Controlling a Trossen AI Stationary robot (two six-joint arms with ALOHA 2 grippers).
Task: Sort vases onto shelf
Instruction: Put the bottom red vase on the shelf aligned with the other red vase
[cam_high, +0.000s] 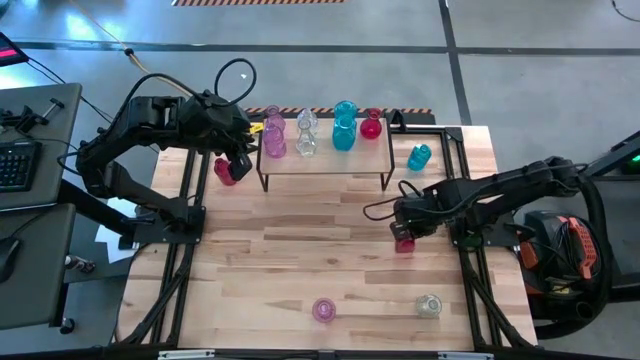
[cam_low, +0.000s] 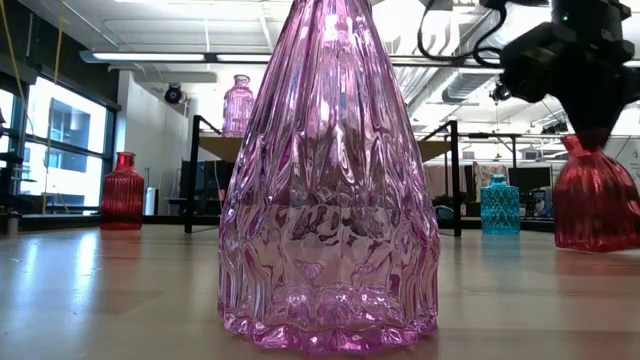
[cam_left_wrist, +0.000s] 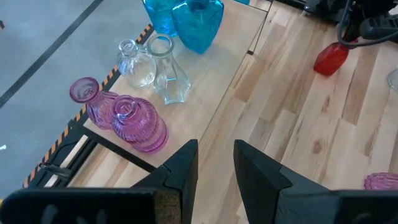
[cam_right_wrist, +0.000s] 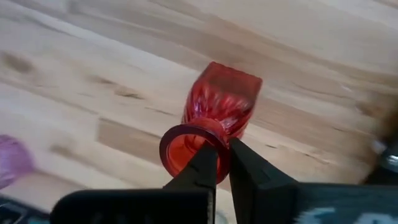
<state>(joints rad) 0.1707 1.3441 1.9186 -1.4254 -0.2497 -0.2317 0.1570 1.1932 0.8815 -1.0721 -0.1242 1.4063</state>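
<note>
Right gripper (cam_right_wrist: 222, 163) pinches the rim of the red vase (cam_right_wrist: 217, 115) on the table, well short of the shelf (cam_high: 325, 163); that thin rim grip could slip on lifting.

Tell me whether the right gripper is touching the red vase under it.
Touching. In the right wrist view the right gripper has its fingers pinched on the rim of the red vase, no gap showing.

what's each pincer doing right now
Left pincer: slightly open, empty, near the shelf.
Right pincer: shut on the red vase rim.
</note>
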